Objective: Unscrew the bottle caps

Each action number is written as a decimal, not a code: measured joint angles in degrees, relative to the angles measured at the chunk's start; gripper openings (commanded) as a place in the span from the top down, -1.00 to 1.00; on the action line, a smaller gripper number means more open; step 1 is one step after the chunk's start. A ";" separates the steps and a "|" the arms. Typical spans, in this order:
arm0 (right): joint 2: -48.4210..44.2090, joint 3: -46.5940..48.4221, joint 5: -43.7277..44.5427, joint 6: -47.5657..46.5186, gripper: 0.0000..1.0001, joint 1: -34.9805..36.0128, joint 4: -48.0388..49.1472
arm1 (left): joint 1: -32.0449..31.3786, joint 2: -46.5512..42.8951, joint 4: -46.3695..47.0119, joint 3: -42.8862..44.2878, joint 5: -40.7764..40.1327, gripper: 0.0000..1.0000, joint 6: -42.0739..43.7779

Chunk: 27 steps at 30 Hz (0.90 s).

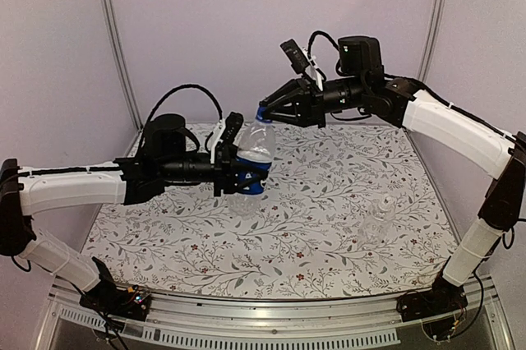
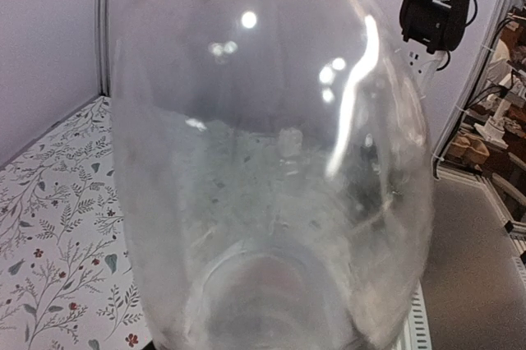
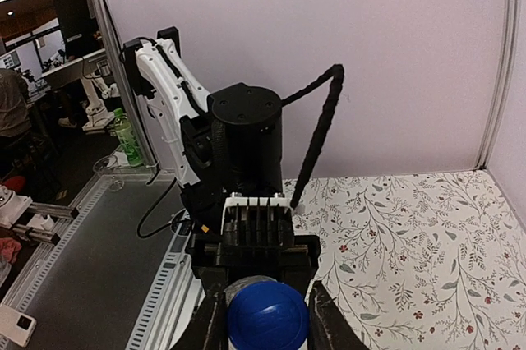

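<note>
Two arms, two bottles, one cap that can be made out. On the left, the left gripper point(image 1: 246, 171) is clamped across the blue label of the bottle point(image 1: 256, 143). The bottle is over the middle of the table point(image 1: 164, 243). It stands upright, its long axis vertical, neck up and base down. Its base is well clear of the cloth. At its top sits the blue cap point(image 1: 262, 113), facing up. The right gripper point(image 1: 268, 108) comes in level from the right and is closed on that cap, a finger on each side. Further right, well apart from both arms, the clear bottle point(image 1: 380, 217) stands upright on the table. It is so faint that its cap cannot be picked out.

The top view alone shows both bottles and the label. The left wrist view shows mostly the clear wall of the held bottle, with table pattern at the lower left and part of the right arm at the upper right. The right wrist view looks down on the cap's round top between the fingers point(image 3: 209, 325), with the left arm's wrist behind it.
</note>
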 measured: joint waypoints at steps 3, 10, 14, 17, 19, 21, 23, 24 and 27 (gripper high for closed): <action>0.00 0.00 -2.99 -1.99 0.99 -0.37 -0.70 | 0.00 0.28 0.50 -0.11 2.60 0.29 -0.39; 0.02 0.00 -3.17 -2.51 0.67 -0.50 -1.11 | 0.00 0.50 0.66 -0.15 2.73 0.30 -0.72; 0.02 0.00 -1.46 -1.95 0.37 -0.50 -1.25 | 0.00 0.50 0.37 -0.15 0.81 0.30 -0.68; 0.02 0.00 0.31 -1.16 0.11 -0.50 -1.38 | -0.02 0.50 0.11 -0.15 -0.81 0.30 -0.70; 0.04 0.00 2.34 -0.94 -0.18 -0.50 -1.62 | -0.04 0.50 0.09 -0.15 -2.14 0.30 -0.92; 0.17 0.00 4.07 -0.11 -0.44 -0.50 -2.14 | -0.04 0.48 0.09 -0.13 -3.63 0.30 -0.98; 0.24 -0.02 5.66 0.98 -0.70 -0.50 -2.43 | -0.04 0.48 -0.02 -0.13 -4.94 0.30 -1.03; 0.24 -0.04 6.64 1.14 -0.80 -0.50 -2.49 | -0.07 0.46 -0.04 -0.13 -5.68 0.30 -1.07; 0.07 -0.57 9.01 2.67 -0.97 -0.50 -2.21 | -0.07 0.46 -0.13 -0.13 -7.89 0.30 -1.38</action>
